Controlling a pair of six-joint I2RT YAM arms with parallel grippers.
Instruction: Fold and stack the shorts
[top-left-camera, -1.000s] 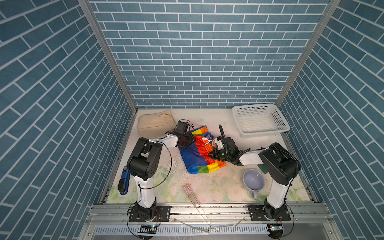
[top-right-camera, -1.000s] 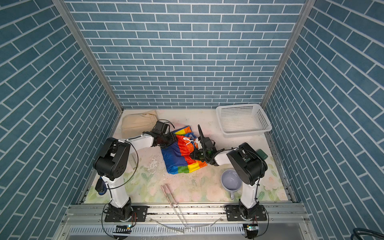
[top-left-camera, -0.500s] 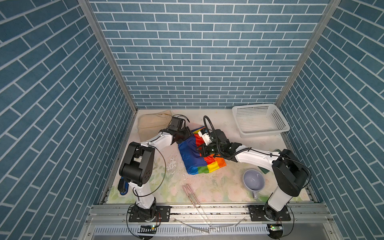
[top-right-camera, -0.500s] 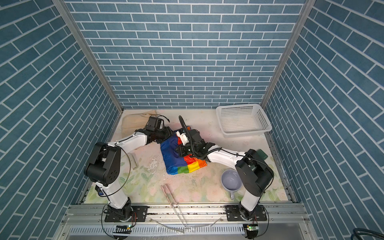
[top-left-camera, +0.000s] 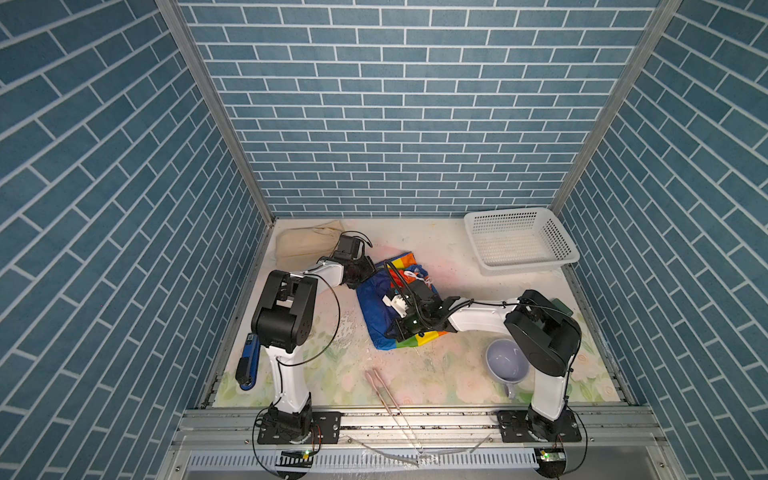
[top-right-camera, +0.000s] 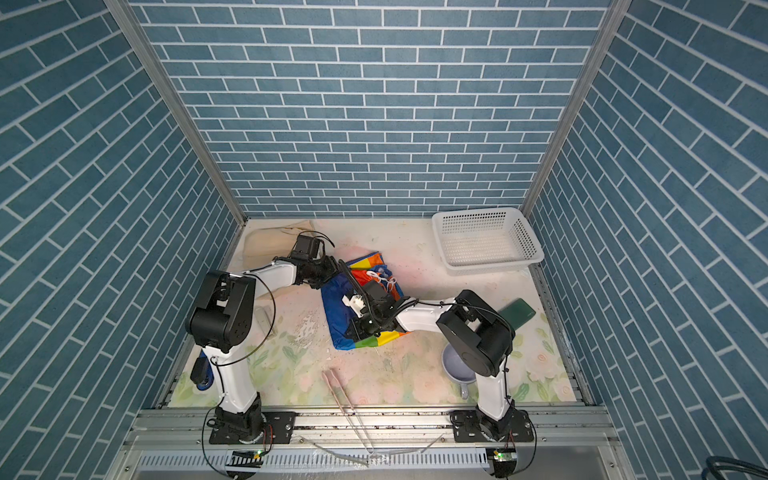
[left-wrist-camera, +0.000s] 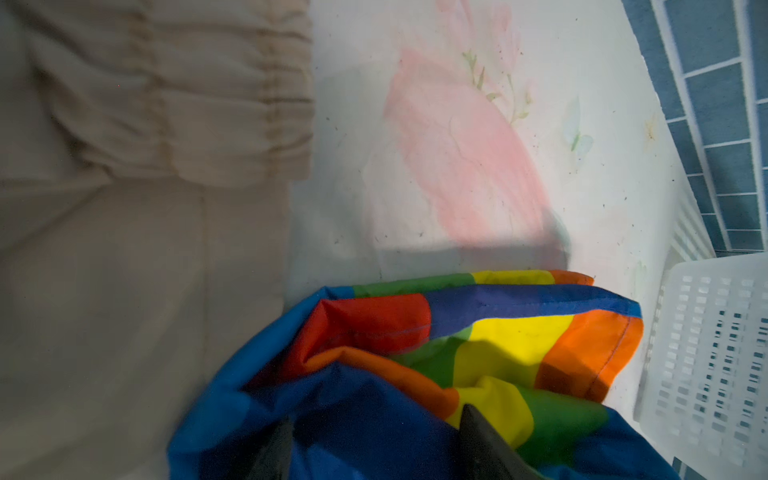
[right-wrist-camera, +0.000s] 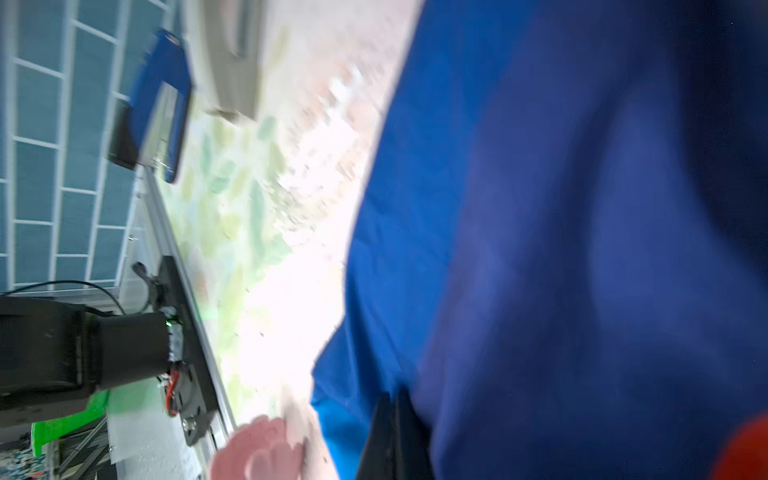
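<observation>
The rainbow shorts (top-left-camera: 374, 307) (top-right-camera: 337, 309) lie crumpled mid-table, blue side mostly up, white drawstring showing at the back. My right gripper (top-left-camera: 395, 331) (top-right-camera: 360, 328) reaches across them to their front-left part. In the right wrist view its fingers (right-wrist-camera: 390, 399) are pressed together in the blue cloth (right-wrist-camera: 582, 208), which rises close beside them. My left gripper (top-left-camera: 361, 275) (top-right-camera: 328, 270) is at the shorts' back-left corner. Its jaws (left-wrist-camera: 376, 415) stand apart over a blue fold (left-wrist-camera: 353, 415). The beige shorts (top-left-camera: 305, 245) (left-wrist-camera: 124, 208) lie folded at the back left.
A white basket (top-left-camera: 519, 243) stands at the back right. A lilac mug (top-left-camera: 505, 365) sits by the right arm's base, a dark green phone (top-right-camera: 515, 313) behind that arm. Pink tongs (top-left-camera: 382, 390) lie at the front edge, a blue object (top-left-camera: 248, 365) against the left wall.
My right gripper swept from the shorts' right side across to the left, then forward to their front-left part. Blue cloth now covers more of the stripes. The left gripper moved a little to the left.
</observation>
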